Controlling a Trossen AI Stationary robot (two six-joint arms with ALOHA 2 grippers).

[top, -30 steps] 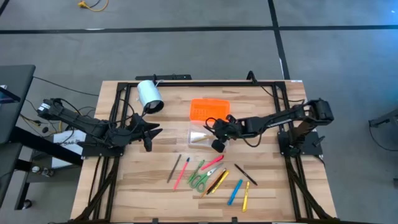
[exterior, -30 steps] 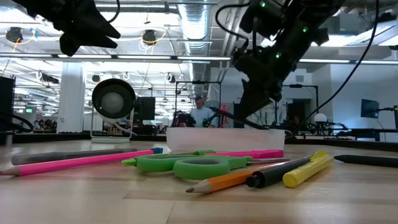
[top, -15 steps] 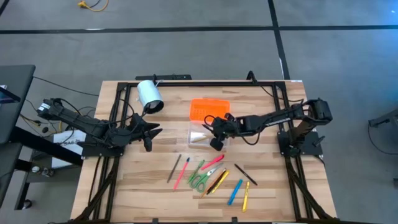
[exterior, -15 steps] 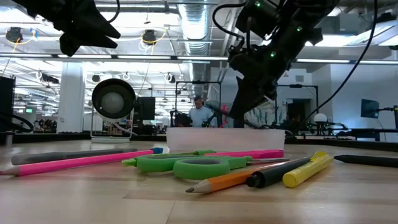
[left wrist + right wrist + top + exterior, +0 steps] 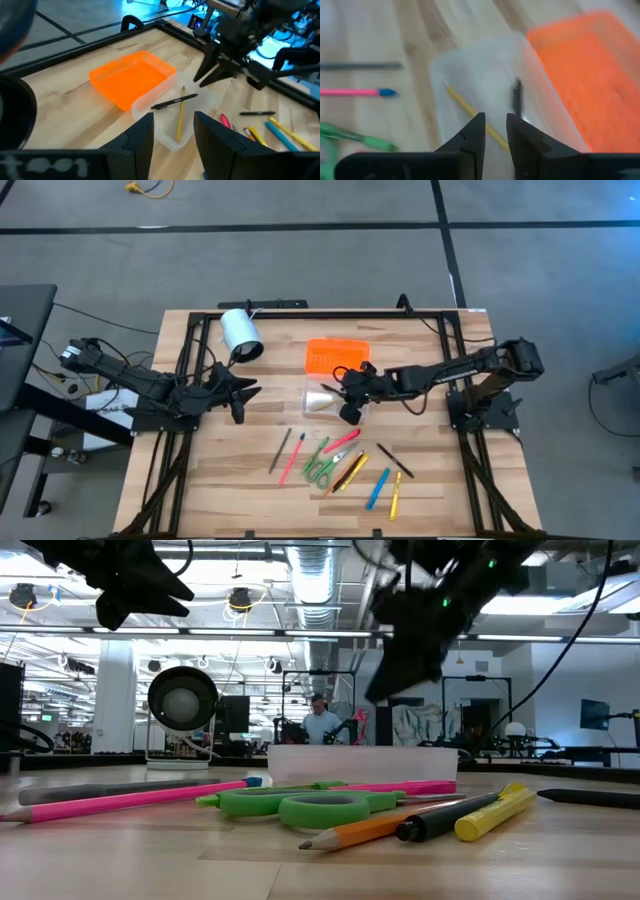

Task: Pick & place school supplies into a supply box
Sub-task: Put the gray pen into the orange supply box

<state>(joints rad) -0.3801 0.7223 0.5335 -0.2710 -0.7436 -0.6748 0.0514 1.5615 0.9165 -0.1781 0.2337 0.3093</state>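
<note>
The supply box, a clear tray (image 5: 322, 400), stands mid-table beside its orange lid (image 5: 336, 356). A yellow pencil (image 5: 180, 112) and a dark pen (image 5: 175, 101) lie in the tray. The other school supplies lie loose nearer the front edge: a pink pencil (image 5: 293, 460), green scissors (image 5: 320, 468), a blue marker (image 5: 377, 488) and a yellow one (image 5: 395, 495). My right gripper (image 5: 347, 410) hangs open above the tray's right end, nothing between its fingers (image 5: 475, 132). My left gripper (image 5: 243, 395) waits open to the tray's left, raised off the table.
A white cylinder (image 5: 240, 335) lies at the far left of the table, behind my left gripper. A dark frame (image 5: 300, 310) runs along the table's far and side edges. Bare wood lies between the tray and the loose supplies.
My right gripper has risen from just over the tray's right end and now hangs higher above it. The tray, the lid and the loose supplies have stayed put.
</note>
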